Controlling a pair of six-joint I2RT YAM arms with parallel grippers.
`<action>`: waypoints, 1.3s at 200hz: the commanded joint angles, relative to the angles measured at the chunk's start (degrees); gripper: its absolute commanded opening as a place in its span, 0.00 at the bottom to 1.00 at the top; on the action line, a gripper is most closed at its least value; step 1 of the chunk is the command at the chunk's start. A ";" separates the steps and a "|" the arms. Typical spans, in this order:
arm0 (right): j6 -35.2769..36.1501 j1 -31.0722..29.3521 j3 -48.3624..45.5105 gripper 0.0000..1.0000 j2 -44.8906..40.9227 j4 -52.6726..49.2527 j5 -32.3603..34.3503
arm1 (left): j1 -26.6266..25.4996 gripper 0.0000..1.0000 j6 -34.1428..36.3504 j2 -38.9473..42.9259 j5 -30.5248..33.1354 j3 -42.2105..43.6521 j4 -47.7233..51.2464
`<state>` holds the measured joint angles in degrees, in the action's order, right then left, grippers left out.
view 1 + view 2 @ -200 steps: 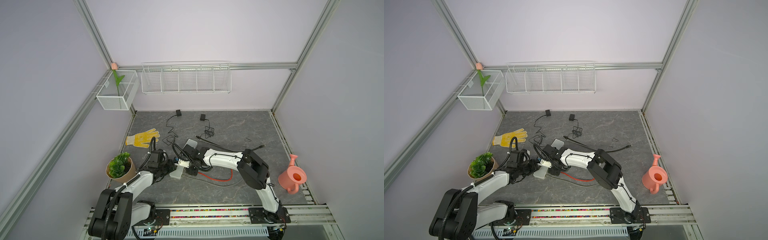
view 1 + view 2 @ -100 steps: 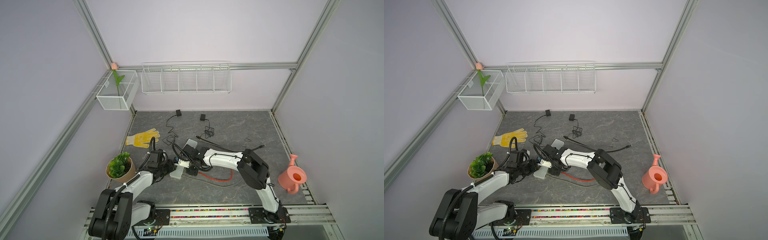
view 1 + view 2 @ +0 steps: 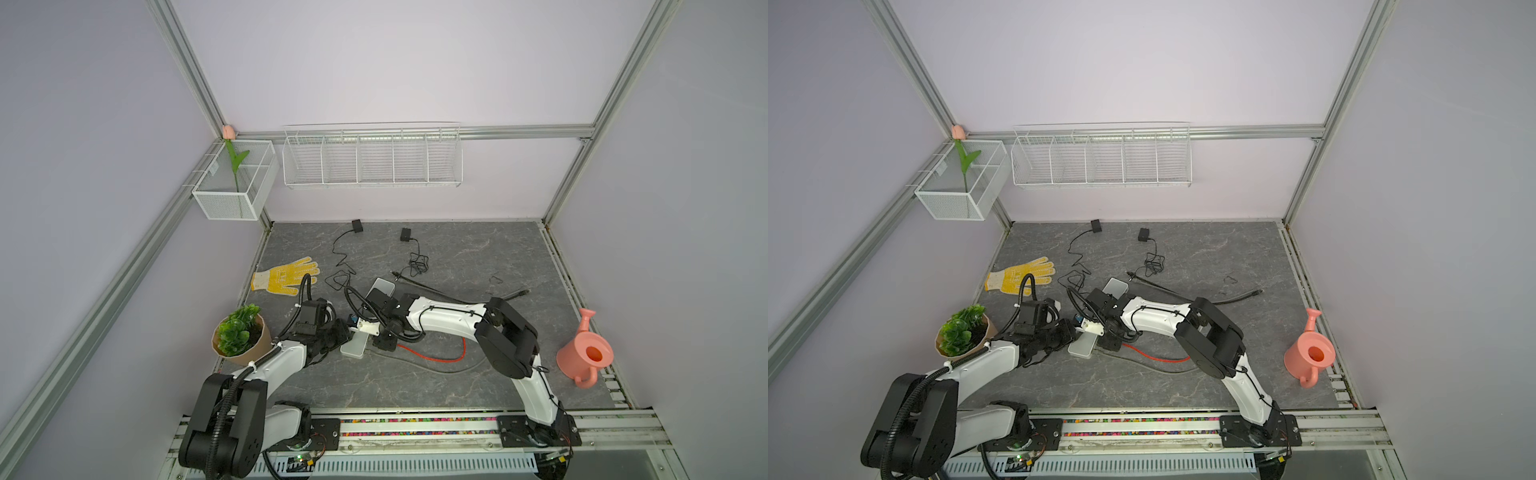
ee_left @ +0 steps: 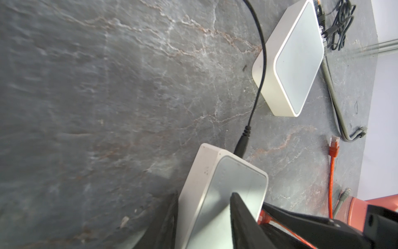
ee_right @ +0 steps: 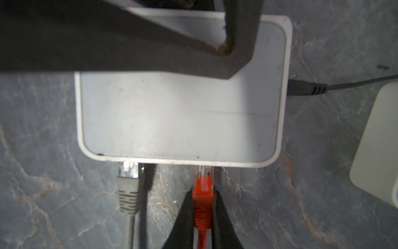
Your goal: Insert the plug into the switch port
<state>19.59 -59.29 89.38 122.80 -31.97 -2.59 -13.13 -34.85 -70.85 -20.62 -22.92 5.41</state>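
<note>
Plug — orange — is pinched at its boot by the right pincer, jaws closed tight on it. Its long axis points straight at the port edge of the switch. The clear tip is at or just under the rim, beside a grey plug already seated. So the push runs along that axis, w/ the right arm doing it. Left pincer sits part-closed around the switch body, apparently bracing it. In both top views the switch lies left of centre, lower half of the tabletop, btwn the two wrists. Port mouth is hidden — can't tell how deep the tip sits.
</note>
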 commanded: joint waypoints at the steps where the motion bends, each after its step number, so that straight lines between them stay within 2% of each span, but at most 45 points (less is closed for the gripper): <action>1: 1.36 0.19 0.97 0.07 -1.12 1.79 -2.15 | -0.78 0.40 0.44 -0.65 -5.97 -0.01 -0.84; 260: 1.94 0.61 -1.53 0.07 -3.97 2.86 -1.09 | -0.74 0.38 0.57 0.51 -4.52 0.28 -0.44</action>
<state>20.43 -58.59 88.75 121.51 -32.27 -2.20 -13.26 -34.65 -71.24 -22.61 -22.92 5.04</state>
